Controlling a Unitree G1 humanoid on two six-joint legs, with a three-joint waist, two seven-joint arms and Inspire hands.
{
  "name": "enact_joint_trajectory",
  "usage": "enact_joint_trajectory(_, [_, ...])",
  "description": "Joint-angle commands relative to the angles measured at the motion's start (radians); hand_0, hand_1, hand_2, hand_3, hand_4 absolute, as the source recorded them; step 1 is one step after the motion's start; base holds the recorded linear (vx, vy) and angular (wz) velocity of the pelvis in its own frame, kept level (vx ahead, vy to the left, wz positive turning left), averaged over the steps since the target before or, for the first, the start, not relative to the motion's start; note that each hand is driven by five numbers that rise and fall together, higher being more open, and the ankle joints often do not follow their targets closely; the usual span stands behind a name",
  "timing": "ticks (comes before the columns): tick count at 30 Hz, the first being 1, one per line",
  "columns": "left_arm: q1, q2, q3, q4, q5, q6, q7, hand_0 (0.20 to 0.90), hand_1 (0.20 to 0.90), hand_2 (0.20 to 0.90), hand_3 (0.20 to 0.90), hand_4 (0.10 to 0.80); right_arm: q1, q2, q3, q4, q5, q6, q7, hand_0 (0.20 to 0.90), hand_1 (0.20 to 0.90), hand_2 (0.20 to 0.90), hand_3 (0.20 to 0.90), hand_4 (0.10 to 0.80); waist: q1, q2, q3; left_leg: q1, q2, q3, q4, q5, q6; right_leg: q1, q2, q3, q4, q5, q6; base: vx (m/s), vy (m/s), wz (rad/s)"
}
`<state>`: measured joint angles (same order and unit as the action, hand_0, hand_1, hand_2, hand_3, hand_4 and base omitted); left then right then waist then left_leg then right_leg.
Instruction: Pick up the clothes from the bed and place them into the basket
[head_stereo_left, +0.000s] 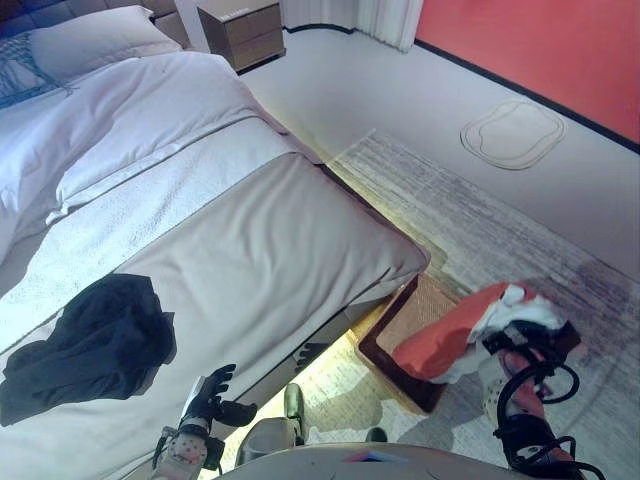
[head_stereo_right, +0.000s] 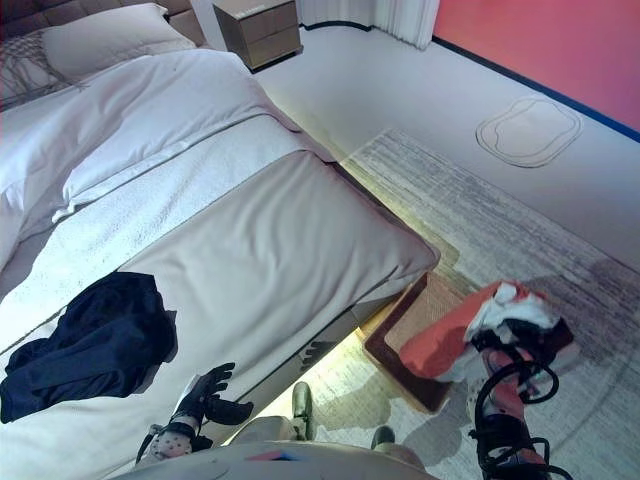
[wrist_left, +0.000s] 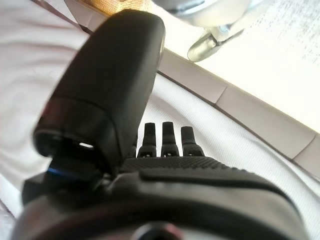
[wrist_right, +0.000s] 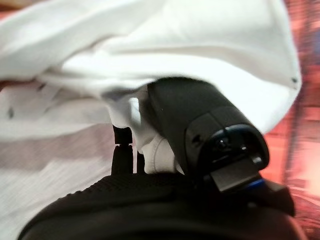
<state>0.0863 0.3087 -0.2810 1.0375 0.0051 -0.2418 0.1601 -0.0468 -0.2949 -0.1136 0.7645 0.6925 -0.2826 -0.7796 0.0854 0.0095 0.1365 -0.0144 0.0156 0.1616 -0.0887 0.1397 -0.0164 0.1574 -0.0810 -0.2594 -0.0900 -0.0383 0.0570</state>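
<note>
A dark garment (head_stereo_left: 95, 345) lies crumpled on the bed (head_stereo_left: 250, 250) near its foot. My right hand (head_stereo_left: 520, 345) is shut on a red and white bundle of clothes (head_stereo_left: 450, 335) and holds it just above a brown basket (head_stereo_left: 375, 355) on the floor beside the bed. In the right wrist view the white cloth (wrist_right: 150, 50) is pinched between my thumb and fingers. My left hand (head_stereo_left: 205, 400) is open and empty, low over the bed's near edge, a little to the right of the dark garment; it also shows in the left wrist view (wrist_left: 165, 165).
A patterned grey rug (head_stereo_left: 480, 230) lies under the basket. A white oval mat (head_stereo_left: 512, 132) lies by the red wall. A wooden nightstand (head_stereo_left: 242, 32) stands beyond the bed, and pillows (head_stereo_left: 95, 40) lie at its head.
</note>
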Motion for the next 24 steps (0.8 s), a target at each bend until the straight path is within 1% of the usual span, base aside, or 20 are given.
enact_joint_trajectory(1, [-0.085,0.039,-0.056,0.043,0.038,-0.044,-0.004,0.9,0.9,0.9,0.9,0.8,-0.042,-0.083,-0.084,0.043,0.031,-0.082,0.039,0.3,0.3,0.3,0.2,0.1,0.038,0.017,-0.037,-0.007,0.034,-0.043,0.016,-0.066,-0.041,-0.06,-0.069,-0.088,0.07,0.057,0.046,-0.005,-0.066,0.08])
enact_joint_trajectory(4, [-0.102,0.043,-0.078,0.04,0.045,-0.05,-0.017,0.9,0.9,0.9,0.9,0.8,-0.066,-0.101,-0.092,0.159,0.064,-0.076,0.082,0.3,0.3,0.3,0.2,0.1,0.049,0.026,-0.03,-0.016,0.029,-0.054,0.017,-0.063,-0.041,-0.071,-0.071,-0.093,0.072,0.06,0.045,-0.018,-0.058,0.05])
enact_joint_trajectory(5, [-0.113,0.044,-0.098,0.034,0.046,-0.055,-0.02,0.9,0.9,0.9,0.9,0.8,-0.089,-0.117,-0.095,0.213,0.106,-0.069,0.115,0.3,0.3,0.3,0.2,0.1,0.056,0.034,-0.024,-0.025,0.023,-0.064,0.018,-0.062,-0.04,-0.081,-0.073,-0.095,0.073,0.062,0.044,-0.044,-0.047,0.09])
enact_joint_trajectory(8, [-0.133,0.051,-0.121,0.027,0.042,-0.068,-0.032,0.9,0.9,0.9,0.9,0.8,-0.136,-0.149,-0.107,0.277,0.145,-0.055,0.139,0.3,0.3,0.3,0.2,0.1,0.062,0.049,-0.006,-0.047,0.017,-0.076,0.02,-0.058,-0.041,-0.104,-0.08,-0.101,0.078,0.064,0.043,-0.117,-0.046,0.13])
enact_joint_trajectory(9, [-0.159,0.052,-0.151,0.008,0.015,-0.077,-0.035,0.9,0.9,0.9,0.9,0.8,-0.184,-0.183,-0.102,0.312,0.156,-0.059,0.139,0.3,0.3,0.3,0.2,0.1,0.063,0.071,0.022,-0.078,0.008,-0.086,0.023,-0.051,-0.043,-0.137,-0.09,-0.101,0.086,0.065,0.041,-0.284,0.011,0.04])
enact_joint_trajectory(11, [-0.185,0.051,-0.171,-0.012,-0.005,-0.077,-0.038,0.9,0.9,0.9,0.9,0.8,-0.234,-0.215,-0.1,0.325,0.159,-0.063,0.125,0.3,0.3,0.3,0.2,0.1,0.064,0.094,0.046,-0.113,0.0,-0.095,0.028,-0.043,-0.043,-0.174,-0.098,-0.103,0.097,0.065,0.038,-0.289,0.029,0.03])
enact_joint_trajectory(12, [-0.205,0.051,-0.196,-0.025,-0.033,-0.085,-0.028,0.9,0.9,0.9,0.9,0.8,-0.285,-0.247,-0.097,0.337,0.177,-0.07,0.119,0.3,0.3,0.3,0.2,0.1,0.062,0.115,0.072,-0.139,-0.007,-0.102,0.029,-0.034,-0.045,-0.203,-0.102,-0.103,0.103,0.067,0.036,-0.235,0.01,0.05])
enact_joint_trajectory(14, [-0.224,0.046,-0.215,-0.042,-0.053,-0.091,-0.017,0.9,0.9,0.9,0.9,0.8,-0.35,-0.291,-0.094,0.347,0.187,-0.087,0.125,0.3,0.3,0.3,0.2,0.1,0.06,0.144,0.106,-0.169,-0.019,-0.111,0.028,-0.02,-0.047,-0.236,-0.106,-0.103,0.111,0.071,0.031,-0.203,0.001,0.1])
enact_joint_trajectory(16, [-0.225,0.043,-0.227,-0.056,-0.059,-0.097,-0.001,0.9,0.9,0.9,0.9,0.8,-0.394,-0.323,-0.083,0.343,0.173,-0.116,0.132,0.3,0.3,0.3,0.2,0.1,0.059,0.168,0.135,-0.189,-0.03,-0.122,0.027,-0.01,-0.047,-0.259,-0.103,-0.101,0.115,0.071,0.025,-0.109,-0.016,0.03])
enact_joint_trajectory(17, [-0.223,0.043,-0.228,-0.059,-0.058,-0.097,0.003,0.9,0.9,0.9,0.9,0.8,-0.409,-0.333,-0.077,0.336,0.171,-0.121,0.132,0.3,0.3,0.3,0.2,0.1,0.059,0.174,0.142,-0.194,-0.032,-0.123,0.027,-0.009,-0.048,-0.266,-0.103,-0.101,0.117,0.07,0.024,-0.072,-0.024,-0.06])
enact_joint_trajectory(19, [-0.217,0.051,-0.228,-0.08,-0.067,-0.099,0.006,0.9,0.9,0.9,0.9,0.8,-0.457,-0.376,-0.064,0.287,0.145,-0.138,0.136,0.3,0.3,0.3,0.2,0.1,0.059,0.197,0.165,-0.213,-0.033,-0.126,0.028,-0.002,-0.054,-0.292,-0.103,-0.107,0.136,0.059,0.017,-0.051,-0.007,-0.07])
enact_joint_trajectory(21, [-0.211,0.053,-0.228,-0.086,-0.077,-0.109,0.001,0.9,0.9,0.9,0.9,0.8,-0.478,-0.395,-0.054,0.256,0.124,-0.134,0.12,0.3,0.3,0.3,0.2,0.1,0.058,0.21,0.172,-0.223,-0.035,-0.128,0.031,0.001,-0.058,-0.307,-0.105,-0.108,0.147,0.053,0.014,-0.003,0.028,-0.06])
enact_joint_trajectory(24, [-0.193,0.052,-0.235,-0.093,-0.098,-0.127,-0.009,0.9,0.9,0.9,0.9,0.8,-0.525,-0.443,-0.035,0.244,0.091,-0.076,0.117,0.3,0.3,0.3,0.2,0.1,0.055,0.233,0.185,-0.229,-0.037,-0.126,0.035,0.001,-0.065,-0.333,-0.114,-0.103,0.18,0.034,0.011,0.031,0.078,0.02])
